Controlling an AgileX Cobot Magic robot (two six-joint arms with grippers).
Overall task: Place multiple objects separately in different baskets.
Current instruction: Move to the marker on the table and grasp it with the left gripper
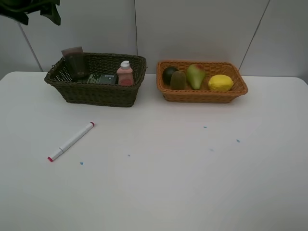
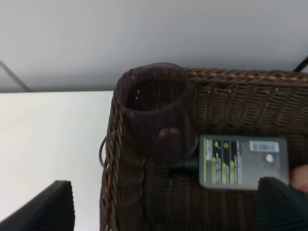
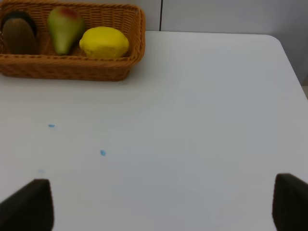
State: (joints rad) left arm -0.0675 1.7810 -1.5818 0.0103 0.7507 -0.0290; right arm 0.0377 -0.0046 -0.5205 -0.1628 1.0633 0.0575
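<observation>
The white marker [image 1: 70, 141] lies on the table [image 1: 168, 183] toward its left edge; the dark basket [image 1: 96, 94] at the back holds the cup [image 1: 75, 62], grey-green packet [image 1: 102, 79] and pink bottle [image 1: 125, 74]; the orange basket [image 1: 202, 95] holds mangosteen [image 1: 169, 74], kiwi [image 1: 178, 80], pear [image 1: 195, 76] and lemon [image 1: 220, 83]; left gripper [image 2: 163, 211] spread above the dark basket; right gripper [image 3: 159, 207] spread over bare table.

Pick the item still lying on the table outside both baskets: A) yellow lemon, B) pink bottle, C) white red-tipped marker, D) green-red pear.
C: the white red-tipped marker lies on the bare table, in front of the dark basket.
</observation>
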